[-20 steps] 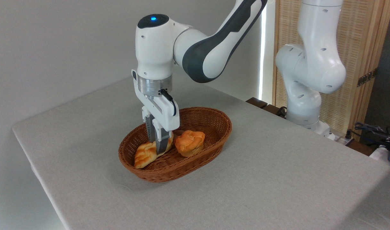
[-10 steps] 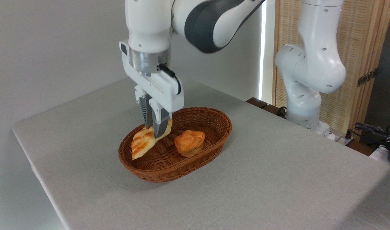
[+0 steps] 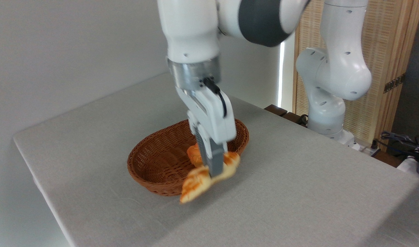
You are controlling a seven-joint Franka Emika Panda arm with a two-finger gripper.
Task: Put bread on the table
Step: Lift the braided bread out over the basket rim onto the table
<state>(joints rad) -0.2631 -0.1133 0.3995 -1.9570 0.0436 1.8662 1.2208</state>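
One arm works here, with one hand [image 3: 214,168] pointing down at the front right rim of the basket [image 3: 151,161]. The hand is clamped on the bread [image 3: 199,180], fingers pinching it near its middle.

Bread: one loaf, held in the air, tilted, its left end low and its right end higher. It is motion-blurred. It hangs in front of the basket's front right rim, over the surface [image 3: 298,192]; a faint shadow lies on the cloth beneath it. Whether the low tip touches the surface, I cannot tell.

Basket: one, brown wicker, oval, sitting on the surface near its middle. The left and centre of its inside are bare weave.

Bun [image 3: 194,154]: one, orange, inside the basket at its right side, mostly hidden behind the fingers; only a small part shows to the left of them.

Surface: one, light grey cloth, with the basket the only thing resting on it in view.

Background: arm base [image 3: 327,103] stands beyond the far right edge of the surface. A wooden slatted screen [image 3: 391,51] is behind it. Some cables and dark gear [image 3: 406,144] lie at the far right edge of view, too small to tell apart.

Count in view: bread 1, bun 1, basket 1, hand 1.
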